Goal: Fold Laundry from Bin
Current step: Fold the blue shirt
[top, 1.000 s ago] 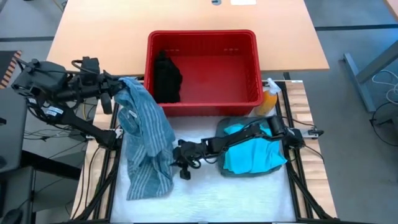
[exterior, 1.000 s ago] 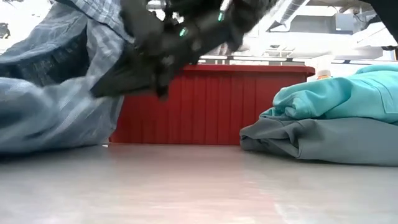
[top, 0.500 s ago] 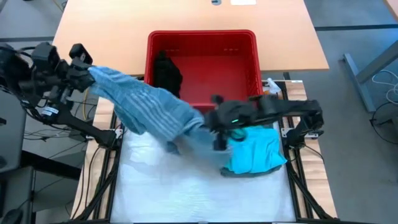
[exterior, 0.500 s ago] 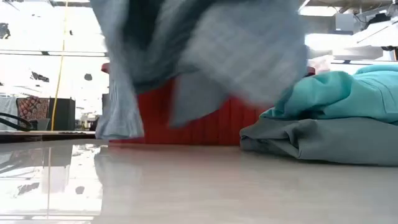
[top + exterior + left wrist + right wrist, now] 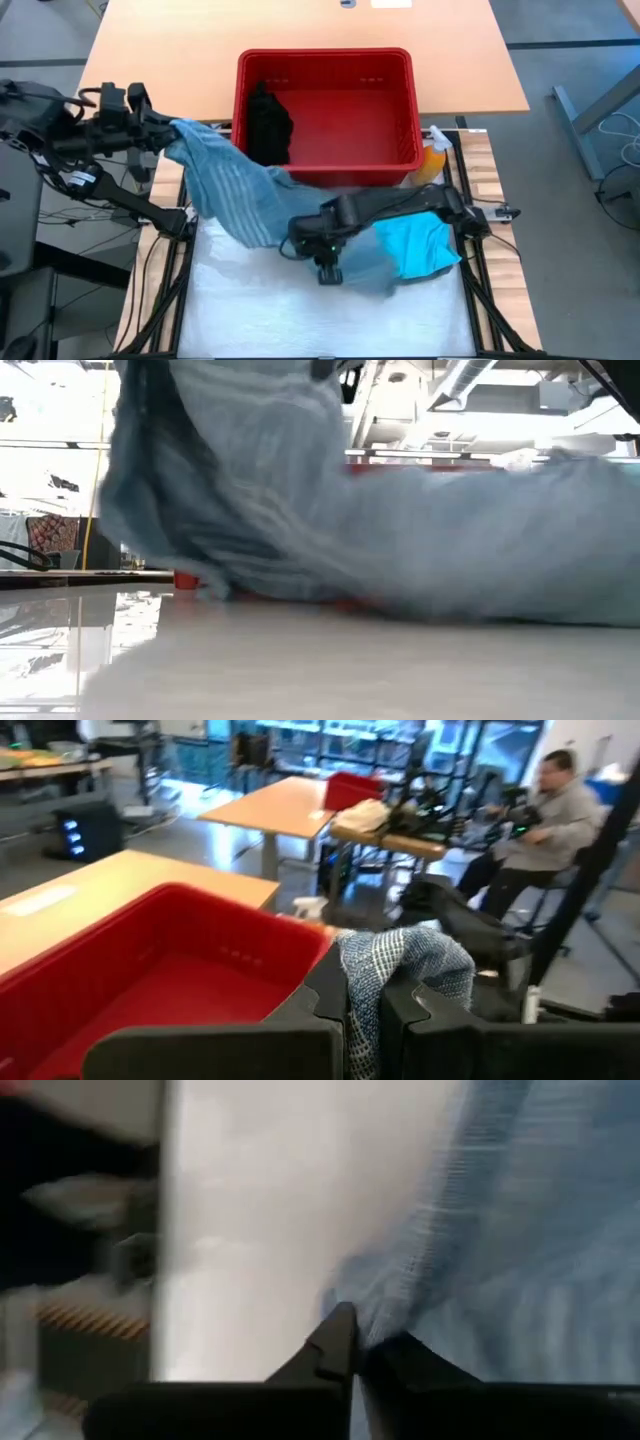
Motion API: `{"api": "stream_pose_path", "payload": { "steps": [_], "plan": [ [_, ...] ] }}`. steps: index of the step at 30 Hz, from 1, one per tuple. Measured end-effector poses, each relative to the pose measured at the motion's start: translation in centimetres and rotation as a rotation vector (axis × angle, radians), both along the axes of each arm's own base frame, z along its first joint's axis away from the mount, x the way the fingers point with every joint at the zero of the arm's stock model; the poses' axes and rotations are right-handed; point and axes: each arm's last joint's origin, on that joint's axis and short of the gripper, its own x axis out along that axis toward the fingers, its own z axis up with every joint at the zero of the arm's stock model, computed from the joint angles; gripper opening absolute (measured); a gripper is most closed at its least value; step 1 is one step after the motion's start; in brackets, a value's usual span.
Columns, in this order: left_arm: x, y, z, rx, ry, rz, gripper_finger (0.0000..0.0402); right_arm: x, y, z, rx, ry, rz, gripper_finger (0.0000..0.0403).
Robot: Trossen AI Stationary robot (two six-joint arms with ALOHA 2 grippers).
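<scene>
**A:** Laundry first, from the high view: what lies where?

**B:** A blue-grey striped cloth [image 5: 240, 185] stretches between the 2 arms, from beside the bin's left wall across the white mat [image 5: 250, 310] toward the middle. The left gripper [image 5: 165, 135] has its jaws clamped on 1 end, just off the table's left side. The right gripper [image 5: 328, 268] pinches the other end low over the mat, with the arm reaching in from the right. A bright teal garment [image 5: 425, 245] sits on the mat's right side, partly covered by the striped cloth. The red bin [image 5: 325, 62] stands behind the mat with 1 black garment [image 5: 268, 125] in its left part. An orange spray bottle [image 5: 432, 160] stands by its right front corner.

**A:** And the low view?

**B:** Mostly the striped cloth [image 5: 300, 510], blurred, hanging across nearly the whole width. A small strip of the red bin [image 5: 185, 578] shows beneath it.

**A:** Left wrist view?

**B:** The 2 dark fingers [image 5: 330, 990] are closed together on a bunch of striped cloth [image 5: 400, 960]. The bin's [image 5: 150, 950] inside lies beyond. A seated person [image 5: 545, 815] is in the room behind.

**A:** Right wrist view?

**B:** The fingers [image 5: 335, 1345] meet on the striped cloth's [image 5: 520, 1260] edge, with white mat [image 5: 270, 1210] beside it.
</scene>
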Motion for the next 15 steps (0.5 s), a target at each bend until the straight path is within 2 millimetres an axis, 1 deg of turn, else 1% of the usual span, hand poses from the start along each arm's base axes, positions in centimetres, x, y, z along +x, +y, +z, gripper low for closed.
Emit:
{"api": "stream_pose_path", "payload": {
  "steps": [2,4,7,8,9,12,13,15],
  "plan": [
    [-0.1,0.1,-0.2,0.000,0.017,0.021,0.0000,0.1,0.0,-0.8,0.062,0.072,0.023,0.0061],
    [-0.2,0.1,-0.3,0.001,0.025,0.023,0.0000,0.0,-0.6,-1.6,0.115,0.167,0.041,0.0080],
    [-0.2,0.1,-0.5,-0.019,0.044,0.038,0.0000,-0.6,-1.8,-2.6,0.066,0.285,0.017,0.0104],
    [-0.2,0.2,-0.8,-0.030,0.062,0.043,0.0000,-0.9,-2.3,-2.4,0.026,0.302,0.004,0.0111],
    [-0.3,0.2,-1.1,-0.047,0.089,0.047,0.0000,-1.3,-2.7,-1.7,-0.006,0.288,-0.006,0.0118],
    [-0.6,0.2,-2.5,-0.136,0.202,0.060,0.0000,-2.4,-3.4,0.5,-0.104,0.178,-0.045,0.0137],
    [-0.8,0.2,-3.0,-0.174,0.250,0.063,0.0000,-2.6,-3.6,0.9,-0.131,0.140,-0.070,0.0142],
    [-1.1,0.2,-4.1,-0.240,0.348,0.087,0.0000,-2.4,-4.6,0.9,-0.117,0.087,-0.147,0.0150]
  ]
}}
